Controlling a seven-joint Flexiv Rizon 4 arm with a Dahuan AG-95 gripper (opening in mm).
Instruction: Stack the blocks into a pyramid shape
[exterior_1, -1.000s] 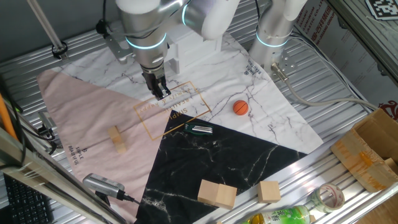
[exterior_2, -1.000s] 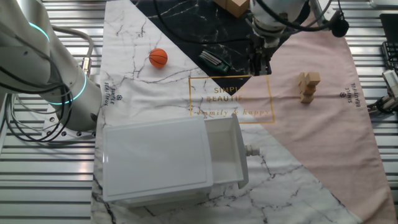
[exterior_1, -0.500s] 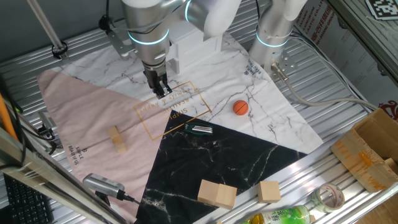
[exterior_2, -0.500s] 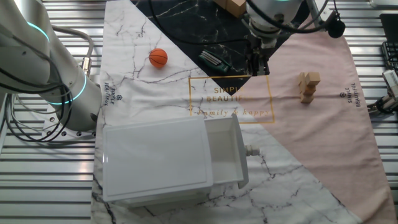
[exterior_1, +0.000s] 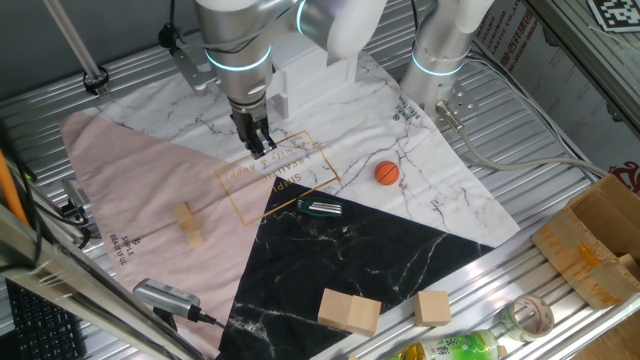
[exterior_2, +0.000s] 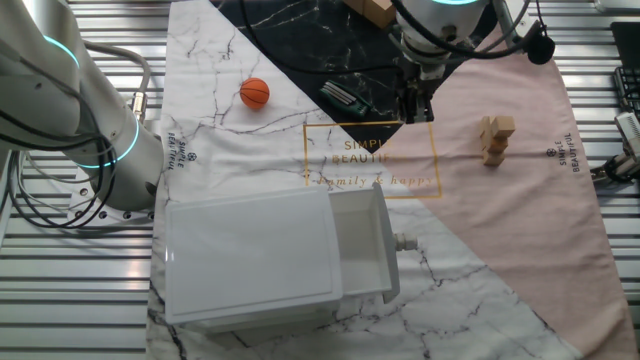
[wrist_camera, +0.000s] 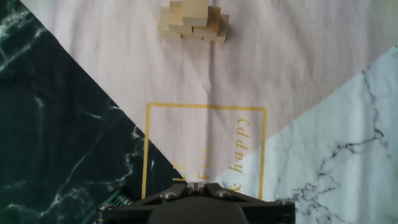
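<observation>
1. Ribbed metal forms the bench, and a patchwork cloth of pink, white marble and black marble print covers its middle.
2. The silver arm reaches down over the gold-lettered square printed on the cloth.
3. A white plastic drawer unit sits on the white marble part, its drawer pulled out.
4. A cardboard box rests at the bench edge.
5. Two large pale wooden blocks lie on the black part, side by side and touching.
6. The gripper hangs above the gold lettering; its fingers are drawn together with nothing between them.
7. The blocks stand piled on the pink part, well apart from the gripper. The hand view shows a wider bottom row and fewer cubes above; the exact count per row cannot be told.
8. An orange ball rests on the white marble part.
9. A small dark clip-like object lies at the black part's tip.
</observation>
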